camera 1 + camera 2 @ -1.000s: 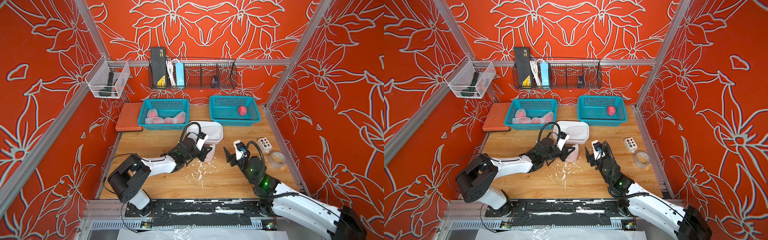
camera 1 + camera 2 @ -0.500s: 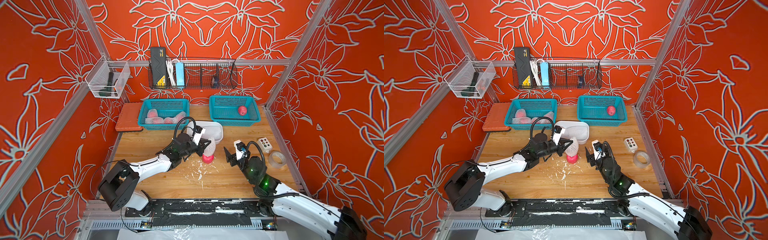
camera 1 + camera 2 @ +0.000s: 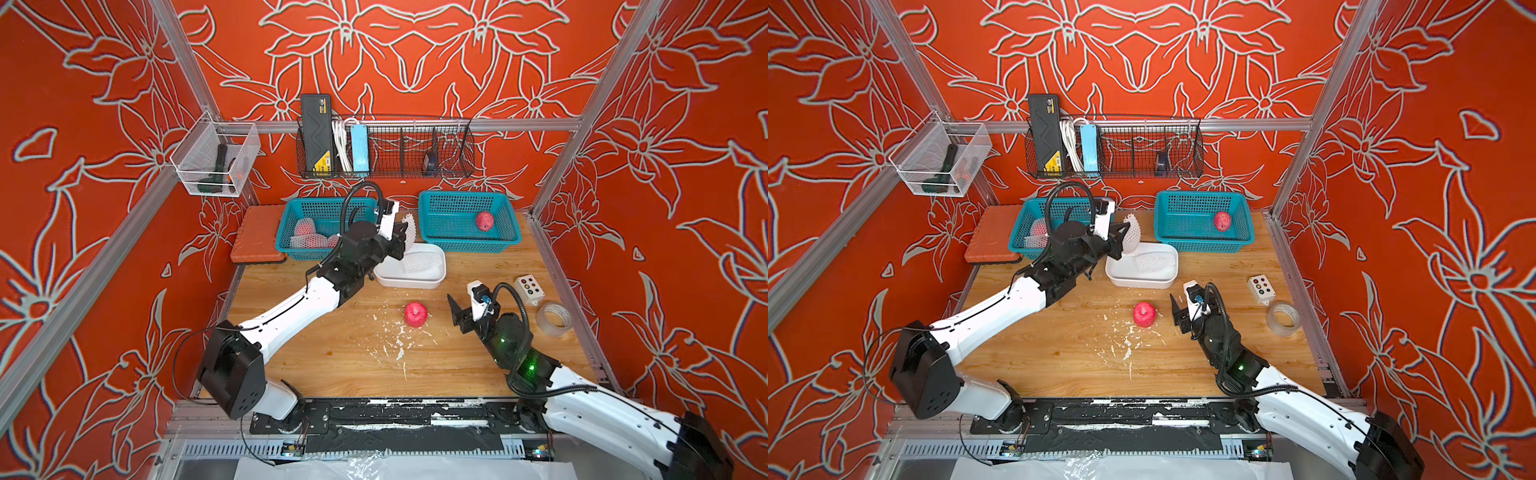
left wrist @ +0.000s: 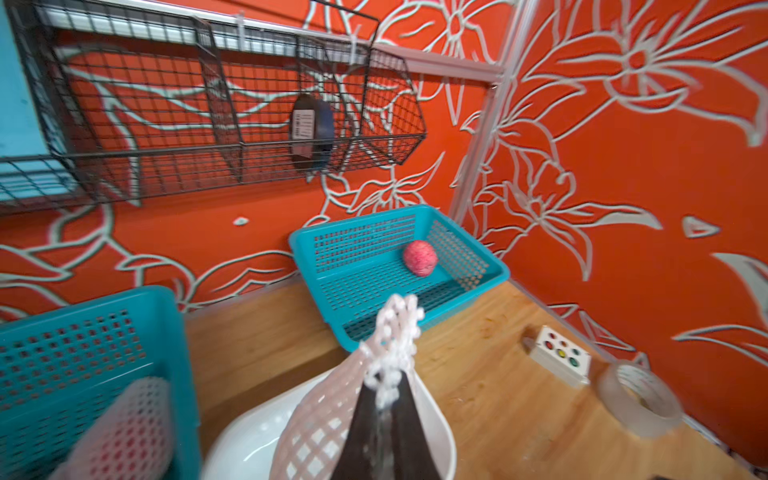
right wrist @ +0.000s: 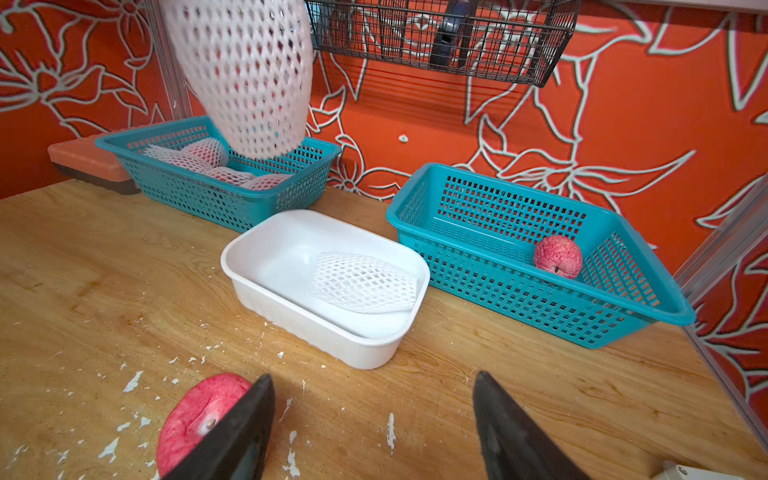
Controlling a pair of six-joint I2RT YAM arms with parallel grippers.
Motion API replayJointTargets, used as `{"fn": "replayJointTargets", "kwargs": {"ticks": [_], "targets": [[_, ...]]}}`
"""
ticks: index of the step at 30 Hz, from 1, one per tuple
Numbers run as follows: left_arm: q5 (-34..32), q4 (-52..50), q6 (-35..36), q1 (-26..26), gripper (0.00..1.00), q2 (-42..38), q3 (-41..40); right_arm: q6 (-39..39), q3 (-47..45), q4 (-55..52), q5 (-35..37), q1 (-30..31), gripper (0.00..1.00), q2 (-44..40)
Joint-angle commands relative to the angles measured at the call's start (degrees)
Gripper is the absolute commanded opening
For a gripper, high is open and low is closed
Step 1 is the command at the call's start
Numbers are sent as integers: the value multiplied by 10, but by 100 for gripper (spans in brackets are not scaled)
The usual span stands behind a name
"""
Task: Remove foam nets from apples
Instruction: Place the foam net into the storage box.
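Top views: left gripper (image 3: 402,237) is clamped tight on an empty foam net (image 3: 409,226), held in the air over the far edge of the white tray (image 3: 409,283), centre frame. A second net (image 3: 422,262) lies flat in that tray. Bare apple (image 3: 415,314) sits stem-up on the wooden table (image 3: 332,365) below centre, with foam crumbs (image 3: 395,347) scattered around it. Right gripper (image 3: 458,316) is just right of the apple, jaws spread wide, empty, not touching it. Netted apples (image 3: 305,232) are in the left teal basket (image 3: 286,248). One stripped apple (image 3: 484,220) is in the right teal basket (image 3: 469,246).

Left wrist: the jaws meet at lower centre and pinch a bunched end of the foam net (image 4: 392,353). The sleeve drapes left of the fingers (image 4: 359,440), above the tray.

Right wrist: both fingers (image 5: 237,432) are at the bottom edge with a wide gap and nothing between them. The bare apple (image 5: 195,415) is lower left, outside that gap, beside one finger. The held net hangs upper left.

Handling, my read: the net looks near weightless, soft, stretchy and crumbly. A pinch on the bunched end is enough. It may cling to the pads on release. The apple looks hard, smooth and round, so it's likely to roll. Straddle it across the widest part and squeeze moderately to avoid bruising.
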Motion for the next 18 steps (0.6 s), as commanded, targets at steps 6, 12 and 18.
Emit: {"fn": "replayJointTargets", "kwargs": {"ticks": [6, 12, 18], "targets": [[-132, -141, 92, -2, 0, 158, 146, 7, -7, 2, 10, -4, 75, -20], [-175, -176, 107, -32, 0, 252, 217, 7, -14, 1, 16, -3, 75, -44], [-255, -233, 139, -61, 0, 356, 305, 6, -16, -3, 17, -3, 75, -56]]}}
